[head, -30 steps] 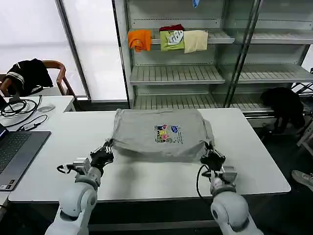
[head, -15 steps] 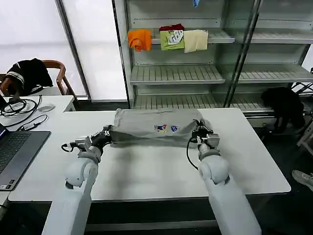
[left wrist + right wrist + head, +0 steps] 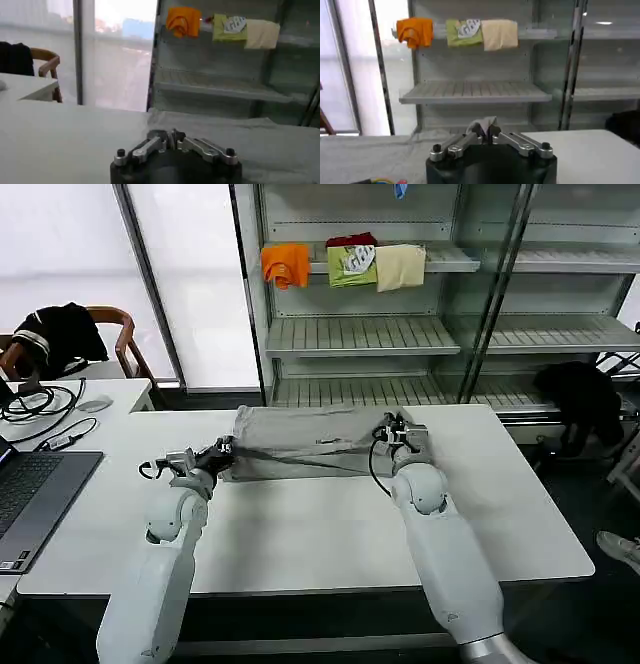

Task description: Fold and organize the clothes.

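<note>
A light grey T-shirt [image 3: 300,434] lies folded over at the far middle of the white table [image 3: 330,534]; its print is mostly folded out of sight. My left gripper [image 3: 224,448] is shut on the shirt's left front corner, low over the table. The right gripper [image 3: 392,427] pinches the right corner, and a tuft of grey cloth [image 3: 484,125] sticks up between its fingers. Both grippers hold the near hem carried back over the shirt's far part. In the left wrist view the left gripper [image 3: 170,136] is shut with the grey cloth [image 3: 220,131] spread just beyond it.
Behind the table stands a glass-fronted shelf unit [image 3: 400,334] with orange [image 3: 286,264], green [image 3: 351,264] and cream [image 3: 400,266] folded garments. At the left are a laptop [image 3: 30,494], cables and a chair with a black garment [image 3: 60,334]. Bare tabletop lies in front of the shirt.
Both grippers have carried the shirt's near hem away from me toward the far edge. The shirt has folded over itself and the multicoloured print has mostly gone from sight.
</note>
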{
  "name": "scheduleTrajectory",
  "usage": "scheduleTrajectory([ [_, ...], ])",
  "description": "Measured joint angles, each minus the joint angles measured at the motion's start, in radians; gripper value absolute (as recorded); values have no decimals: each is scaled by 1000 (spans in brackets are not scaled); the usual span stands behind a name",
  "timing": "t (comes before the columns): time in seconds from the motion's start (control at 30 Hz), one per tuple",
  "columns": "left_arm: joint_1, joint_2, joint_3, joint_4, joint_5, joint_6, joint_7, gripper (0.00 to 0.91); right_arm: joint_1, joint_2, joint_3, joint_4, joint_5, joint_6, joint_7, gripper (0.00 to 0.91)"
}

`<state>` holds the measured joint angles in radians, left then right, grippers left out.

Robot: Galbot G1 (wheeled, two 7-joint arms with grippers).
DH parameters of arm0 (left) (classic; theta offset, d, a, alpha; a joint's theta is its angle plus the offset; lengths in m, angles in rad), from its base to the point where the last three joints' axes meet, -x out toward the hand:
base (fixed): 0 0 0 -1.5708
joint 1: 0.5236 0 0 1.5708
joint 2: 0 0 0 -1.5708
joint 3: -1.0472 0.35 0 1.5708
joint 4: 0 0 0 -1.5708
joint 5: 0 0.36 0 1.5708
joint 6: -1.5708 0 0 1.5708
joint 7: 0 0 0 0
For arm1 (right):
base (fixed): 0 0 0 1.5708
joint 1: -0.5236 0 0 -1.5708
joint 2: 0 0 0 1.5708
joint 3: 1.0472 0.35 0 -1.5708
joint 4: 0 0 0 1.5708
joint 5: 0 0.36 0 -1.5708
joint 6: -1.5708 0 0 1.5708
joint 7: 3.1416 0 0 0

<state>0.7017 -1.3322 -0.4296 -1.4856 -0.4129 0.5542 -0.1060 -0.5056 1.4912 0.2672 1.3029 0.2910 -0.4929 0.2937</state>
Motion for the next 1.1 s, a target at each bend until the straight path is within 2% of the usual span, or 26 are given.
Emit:
scheduleTrajectory([
  [0.33,-12,2,7,15,37,18,-34,907,30,35,2,-43,96,-35,104,907],
  [0.53,20,12,16,-18,50,23,-56,907,9,24,-4,9,137,-58,145,907],
  [1.1,161,9,41,-145,85,25,-80,907,-231,-156,18,287,202,-80,176,907],
])
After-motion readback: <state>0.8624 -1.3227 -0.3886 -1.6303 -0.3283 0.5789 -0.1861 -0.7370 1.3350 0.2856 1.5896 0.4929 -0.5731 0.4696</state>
